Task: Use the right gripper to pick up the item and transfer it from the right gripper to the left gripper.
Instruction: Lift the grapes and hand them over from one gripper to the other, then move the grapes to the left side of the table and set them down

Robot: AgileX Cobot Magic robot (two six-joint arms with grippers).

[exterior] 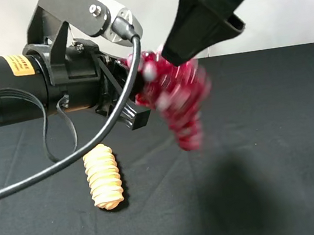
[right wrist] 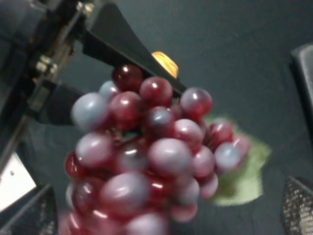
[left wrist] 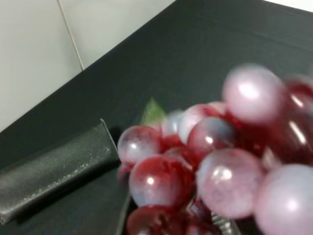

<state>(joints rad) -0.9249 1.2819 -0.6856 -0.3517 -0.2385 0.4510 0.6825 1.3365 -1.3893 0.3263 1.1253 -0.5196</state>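
One blurred bunch of red grapes [exterior: 178,99], one ridged orange item [exterior: 104,177], perhaps pastry

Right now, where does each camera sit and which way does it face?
Exterior high: mounted high, looking down on the black table; left gripper and right gripper meet at the grapes.
Left wrist: on the left arm, facing the grapes close up; one left finger shows.
Right wrist: on the right arm, looking down past the grapes; right fingers at the edges.
Shared: all see the grapes; exterior and right wrist catch the orange roll.

Black arm [exterior: 4,87], yellow label [exterior: 21,64], silver bracket [exterior: 85,13]
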